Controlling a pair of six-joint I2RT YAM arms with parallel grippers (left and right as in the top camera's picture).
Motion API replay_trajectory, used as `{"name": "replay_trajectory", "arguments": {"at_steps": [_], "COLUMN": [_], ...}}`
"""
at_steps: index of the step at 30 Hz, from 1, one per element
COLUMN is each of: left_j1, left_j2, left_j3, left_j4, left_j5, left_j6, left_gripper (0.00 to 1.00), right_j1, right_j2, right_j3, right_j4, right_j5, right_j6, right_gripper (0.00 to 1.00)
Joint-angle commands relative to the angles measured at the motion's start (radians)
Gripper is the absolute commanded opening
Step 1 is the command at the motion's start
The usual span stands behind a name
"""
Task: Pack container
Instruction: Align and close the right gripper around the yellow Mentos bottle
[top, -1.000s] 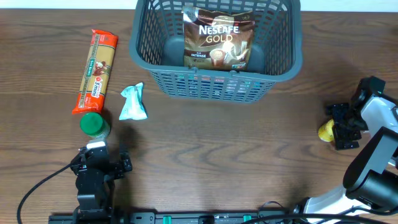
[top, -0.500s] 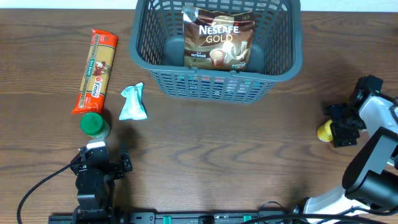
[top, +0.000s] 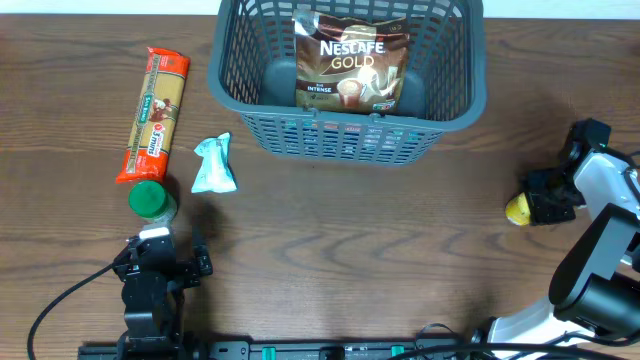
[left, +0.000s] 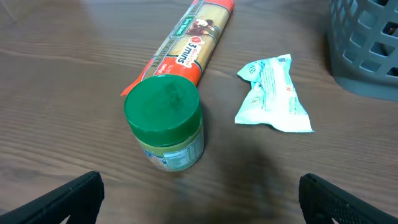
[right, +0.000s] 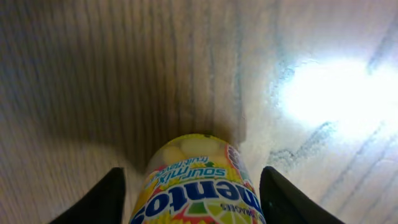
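The tabletop is being surveyed straight down from overhead. The green-lidded jar is being framed low, near and obliquely by the left wrist view. The Mentos bottle is being filmed at close range by the right. Both are being shared with overhead.

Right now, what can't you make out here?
- Right wrist: Mentos bottle is cut off by the bottom edge; whether the fingers touch it is unclear.
- Overhead: bottle mostly hidden by the right gripper.
- Overhead: basket contents behind the Nescafe bag are hidden.
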Motion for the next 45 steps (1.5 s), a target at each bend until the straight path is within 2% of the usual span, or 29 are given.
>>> {"name": "replay_trajectory", "arguments": {"at_steps": [1,3,5,13,19,29,33,45], "left_j1": [0.004,0.004,0.004,0.004,0.004,0.004,0.004,0.004], "left_j2": [-0.006,-0.006,-0.006,-0.006,-0.006,-0.006,-0.006,-0.006], "left_j3": [-0.017,-0.017,-0.017,-0.017,-0.017,-0.017,-0.017,-0.017], "left_j4": [0.002,0.002,0.002,0.002,0.002,0.002,0.002,0.002], "left_j5": [-0.002,-0.002,-0.002,-0.002,-0.002,-0.002,-0.002,-0.002], "left_j6": [0.017,0.017,0.017,0.017,0.017,0.017,0.017,0.017], "left_gripper": [0.99,0.99,0.99,0.99,0.99,0.99,0.99,0.99], "right_j1": [0.013,0.013,0.013,0.014,0.014,0.016,0.016,0.035], "right_j2": [-0.025,-0.025,-0.025,-0.025,-0.025,-0.025,-0.025,-0.025], "right_j3": [-0.002,-0.002,-0.002,-0.002,0.000,0.052,0.081,0.183], "right_j4": [0.000,-0.001,0.000,0.000,0.000,-0.026,-0.047,-0.095], "right_j5": [0.003,0.003,0.003,0.003,0.003,0.003,0.003,0.003], "right_j6": [0.005,0.005,0.005,-0.003,-0.003,-0.033,-0.037,-0.061], "right_gripper": [0.40,0.32,0.28,0.24,0.16,0.15,0.07,0.07]}}
